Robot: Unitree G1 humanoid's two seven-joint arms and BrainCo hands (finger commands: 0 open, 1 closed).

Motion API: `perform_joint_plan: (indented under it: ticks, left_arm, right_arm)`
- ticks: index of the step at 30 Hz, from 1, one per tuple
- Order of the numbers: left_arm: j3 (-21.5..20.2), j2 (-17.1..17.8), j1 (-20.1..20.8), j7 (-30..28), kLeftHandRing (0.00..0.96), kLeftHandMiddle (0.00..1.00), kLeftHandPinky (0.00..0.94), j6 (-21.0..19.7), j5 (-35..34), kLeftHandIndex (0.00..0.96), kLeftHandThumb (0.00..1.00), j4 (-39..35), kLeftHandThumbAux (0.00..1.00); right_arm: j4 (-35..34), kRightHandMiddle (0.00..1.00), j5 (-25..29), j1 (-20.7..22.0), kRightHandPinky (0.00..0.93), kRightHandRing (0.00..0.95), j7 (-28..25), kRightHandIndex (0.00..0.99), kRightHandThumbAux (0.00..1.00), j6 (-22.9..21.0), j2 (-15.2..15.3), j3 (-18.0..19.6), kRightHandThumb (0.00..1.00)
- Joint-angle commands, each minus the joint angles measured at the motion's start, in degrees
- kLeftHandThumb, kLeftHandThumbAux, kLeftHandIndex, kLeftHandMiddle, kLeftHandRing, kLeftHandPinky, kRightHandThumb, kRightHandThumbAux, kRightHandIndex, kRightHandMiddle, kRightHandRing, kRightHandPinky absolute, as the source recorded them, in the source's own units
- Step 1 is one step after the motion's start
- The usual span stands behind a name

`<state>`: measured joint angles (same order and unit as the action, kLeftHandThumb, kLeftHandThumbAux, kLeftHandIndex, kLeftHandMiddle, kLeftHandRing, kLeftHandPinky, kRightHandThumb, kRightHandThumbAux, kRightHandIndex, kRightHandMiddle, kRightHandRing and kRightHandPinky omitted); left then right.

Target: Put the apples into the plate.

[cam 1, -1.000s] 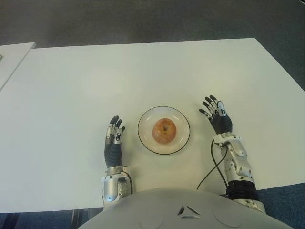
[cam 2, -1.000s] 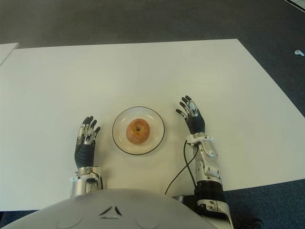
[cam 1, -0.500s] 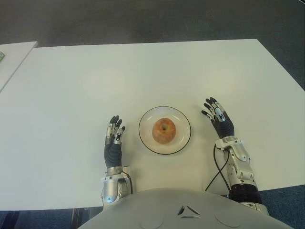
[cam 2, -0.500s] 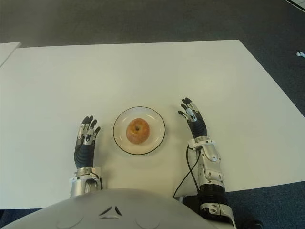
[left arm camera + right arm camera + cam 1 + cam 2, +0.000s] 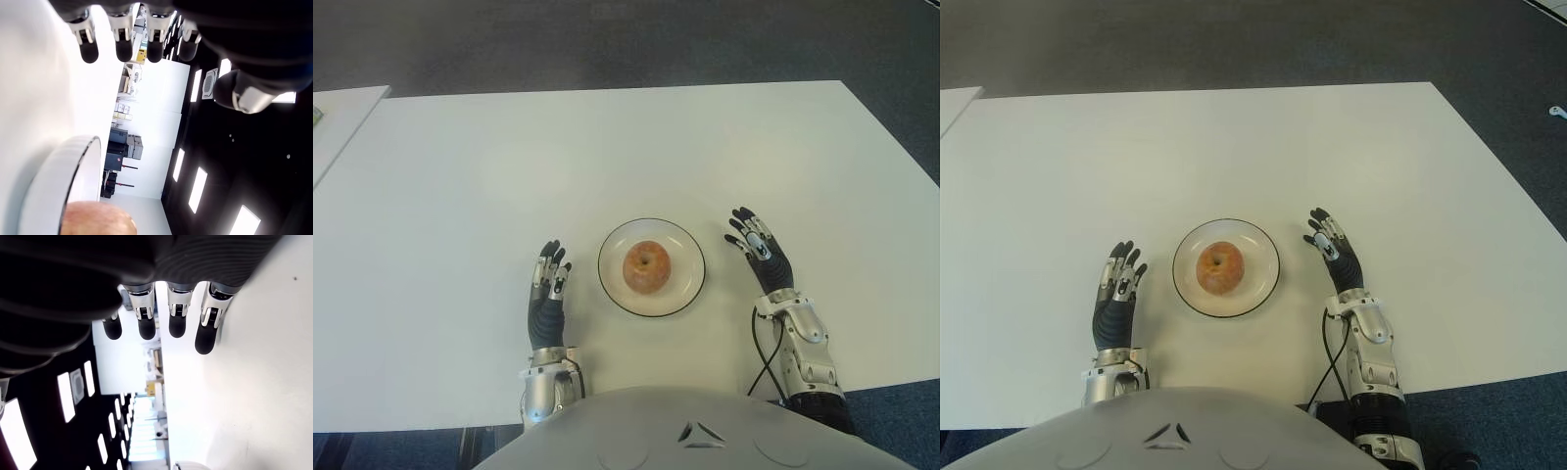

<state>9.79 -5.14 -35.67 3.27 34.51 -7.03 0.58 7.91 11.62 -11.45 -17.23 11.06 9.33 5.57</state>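
Red-yellow round apple [image 5: 646, 267] sits on white black-rimmed plate [image 5: 687, 290], frame centre, between your flanking hands; left hand [image 5: 548, 294] and right hand [image 5: 760, 253] both splayed, empty; you see no other apple.

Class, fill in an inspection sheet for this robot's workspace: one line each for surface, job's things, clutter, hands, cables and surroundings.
Surface: wide white table, bare apart from the things listed here.
Job's things: one reddish-yellow apple sits in the round white plate with a dark rim; no other apple seen.
Clutter: nothing seen.
Hands: left hand shows left of the plate, right hand right of it; both have fingers spread and hold nothing.
Cables: black cable runs along the right forearm.
Surroundings: dark grey carpet floor; edge of a second white table at far left.
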Motion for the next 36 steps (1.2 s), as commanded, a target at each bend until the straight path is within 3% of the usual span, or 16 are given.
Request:
perform_joint_plan:
  ticks: [1,36]
  left_arm:
    - [-0.01,-1.33,-2.19,0.38,0.004,0.006,0.072,-1.09,0.74,0.048,0.162,-0.57,0.392]
    - [0.82,-0.54,-4.75,-0.08,0.002,0.003,0.073,-3.05,1.09,0.054,0.147,-3.94,0.413]
  right_arm:
    - [0.67,0.034,-0.78,-2.38,0.0,0.0,0.14,0.007,0.418,-2.45,-0.35,-0.75,0.033]
    - [-3.59,0.069,2.78,-3.95,0.007,0.013,-3.62,0.04,0.437,-6.75,0.0,-0.95,0.084]
